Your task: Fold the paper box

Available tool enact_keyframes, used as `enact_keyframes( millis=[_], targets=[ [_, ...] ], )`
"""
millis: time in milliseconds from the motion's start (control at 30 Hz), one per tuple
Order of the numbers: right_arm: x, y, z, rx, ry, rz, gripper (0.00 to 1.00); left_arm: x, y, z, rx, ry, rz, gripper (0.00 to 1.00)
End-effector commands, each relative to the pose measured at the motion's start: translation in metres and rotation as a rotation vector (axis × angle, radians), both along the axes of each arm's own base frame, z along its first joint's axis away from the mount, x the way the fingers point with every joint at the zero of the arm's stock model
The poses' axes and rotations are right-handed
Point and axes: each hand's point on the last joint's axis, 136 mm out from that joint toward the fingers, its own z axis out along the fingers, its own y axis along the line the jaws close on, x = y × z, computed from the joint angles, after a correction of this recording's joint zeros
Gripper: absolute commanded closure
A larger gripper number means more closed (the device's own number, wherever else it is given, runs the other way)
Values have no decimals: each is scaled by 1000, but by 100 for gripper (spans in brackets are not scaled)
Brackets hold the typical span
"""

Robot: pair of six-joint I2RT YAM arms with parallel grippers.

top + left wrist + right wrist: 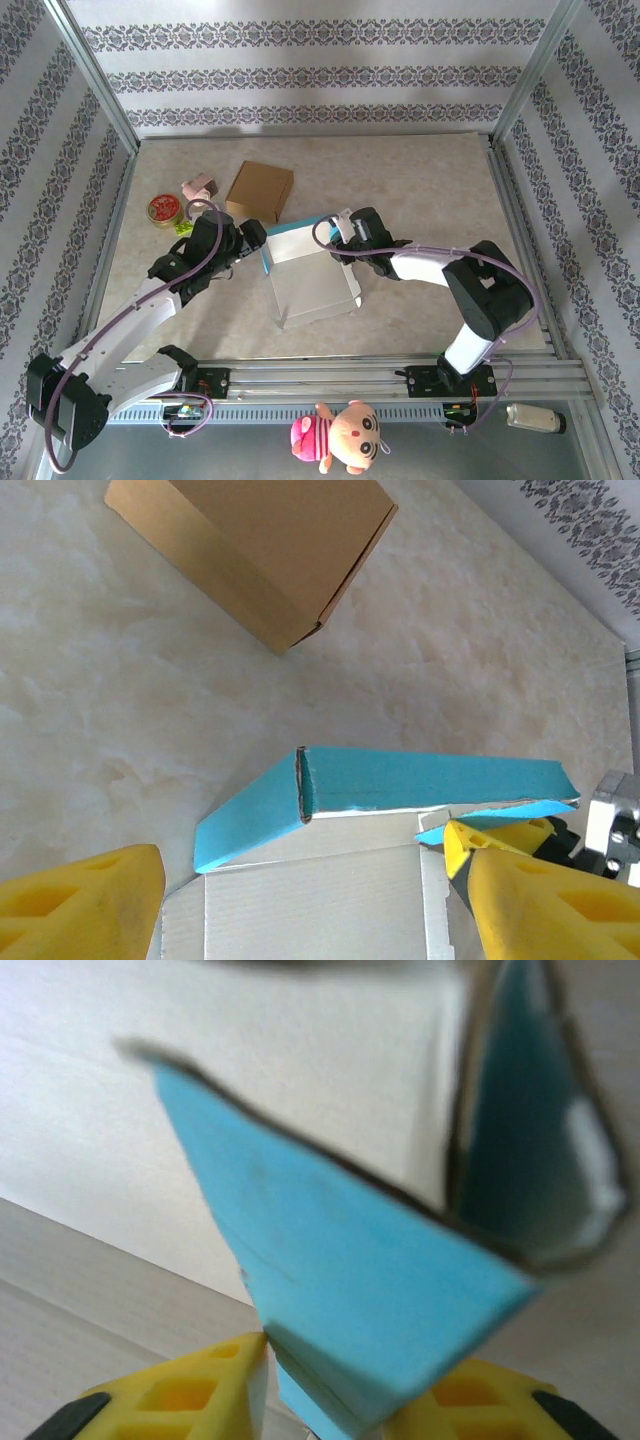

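The paper box (310, 285), blue outside and white inside, lies half folded in the middle of the table with its rear wall standing. My left gripper (255, 240) is open at the box's rear left corner. In the left wrist view its yellow fingers (90, 905) stand wide on either side of the white floor (320, 900), in front of the blue wall (400, 780). My right gripper (338, 232) is at the rear right corner. In the right wrist view a folded blue flap (340, 1260) sits between the right gripper's (345, 1380) closing fingers.
A closed brown cardboard box (260, 190) sits just behind the paper box, also close ahead in the left wrist view (260, 550). A red round tin (163, 209), a small pink object (198, 186) and a green scrap (183, 228) lie at the back left. Metal rails (520, 230) edge the table.
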Motion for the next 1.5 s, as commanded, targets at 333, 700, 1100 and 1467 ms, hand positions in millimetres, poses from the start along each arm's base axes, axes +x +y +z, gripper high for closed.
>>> enact_keyframes(
  millis=[333, 700, 1100, 1467],
  targets=[
    [18, 8, -2, 59, -13, -21, 97, 29, 0, 1, -103, 76, -34, 19],
    [18, 4, 1, 2, -74, -47, 100, 20, -35, -39, -177, 228, -164, 27],
    [15, 18, 11, 73, -99, 15, 75, 19, -44, -72, -138, 264, -208, 53],
    [39, 3, 32, 123, -148, 4, 73, 14, -40, -75, -97, 261, -203, 53]
  ],
)
